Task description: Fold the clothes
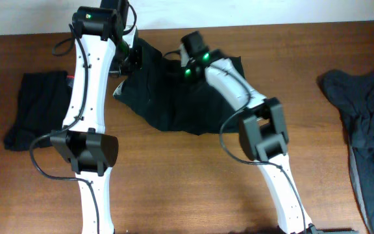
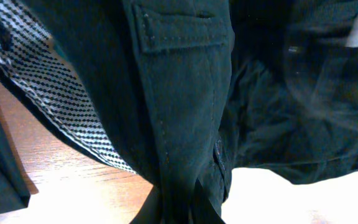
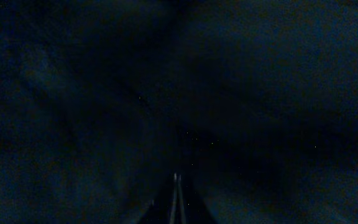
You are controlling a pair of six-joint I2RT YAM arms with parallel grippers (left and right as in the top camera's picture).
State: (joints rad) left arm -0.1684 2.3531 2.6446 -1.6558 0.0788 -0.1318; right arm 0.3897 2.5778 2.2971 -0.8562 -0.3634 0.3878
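Lying at the far middle of the wooden table: the black shorts, spread unevenly, the left edge raised and bunched, the lower edge sagging to a point near the table's centre.

Item, left gripper: at the upper left corner of the shorts. In the left wrist view the gripper has its dark fingers drawn together on a vertical seam of the shorts, the cloth running down between them. Visible on the cloth: a stitched pocket flap, a small dark button, and a pale checked waistband lining turned outward at the left.

Item, right gripper: at the upper edge of the shorts, right of the left gripper and near it. The right wrist view is almost wholly dark cloth; the gripper has its fingers brought together with only a thin pale line between. Whether cloth is pinched there cannot be told.

Item, folded dark garment: flat near the table's left edge, well apart from the shorts, with a small red tag at its upper right corner.

Item, dark grey garment: loose and crumpled at the right edge of the table, partly out of view.
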